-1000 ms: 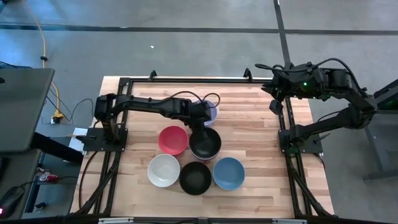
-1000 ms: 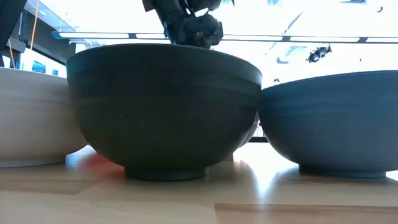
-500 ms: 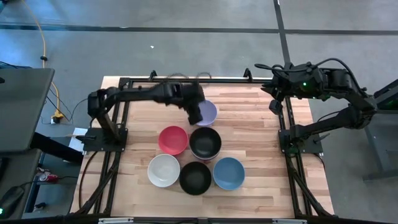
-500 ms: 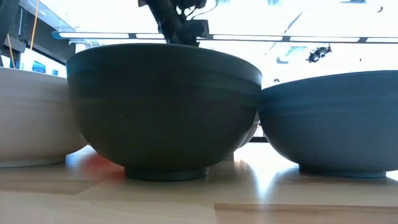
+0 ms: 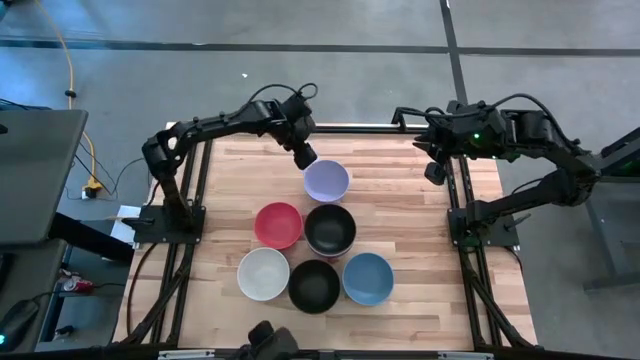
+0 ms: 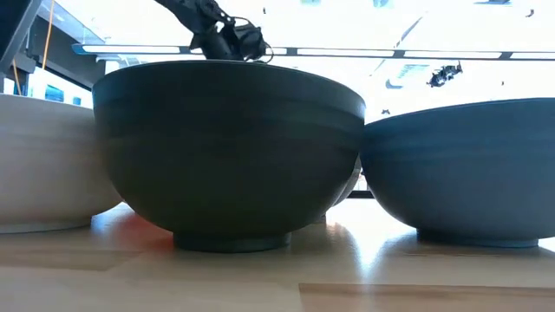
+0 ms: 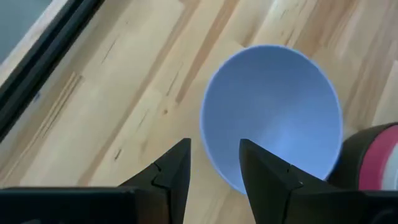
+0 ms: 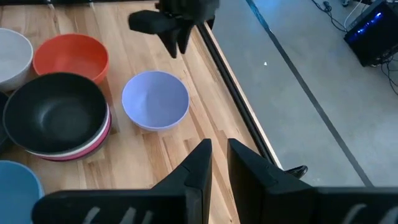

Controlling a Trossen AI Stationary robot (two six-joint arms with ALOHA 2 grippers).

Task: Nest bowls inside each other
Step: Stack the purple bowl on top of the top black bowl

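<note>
The left gripper (image 5: 305,157) hangs above the far side of the table, its fingers (image 7: 174,171) parted with nothing between them. Just below and ahead of it sits the lavender bowl (image 5: 326,180), upright on the wooden table (image 5: 420,240) and clear of the fingertips.

Beyond the lavender bowl from that gripper, touching or almost touching it, is a black bowl (image 5: 330,229) nested in a short stack; the right wrist view shows a white and a magenta rim under it (image 8: 93,146). Beside that stack stands the red bowl (image 5: 278,224). Farther still from the gripper runs a row of three: a white bowl (image 5: 264,273), another black bowl (image 5: 314,286) and the blue bowl (image 5: 368,278), close together.

The right gripper (image 8: 214,152) waits off the table's far right corner, over the frame rail, fingers nearly together with a thin gap and holding nothing.
</note>
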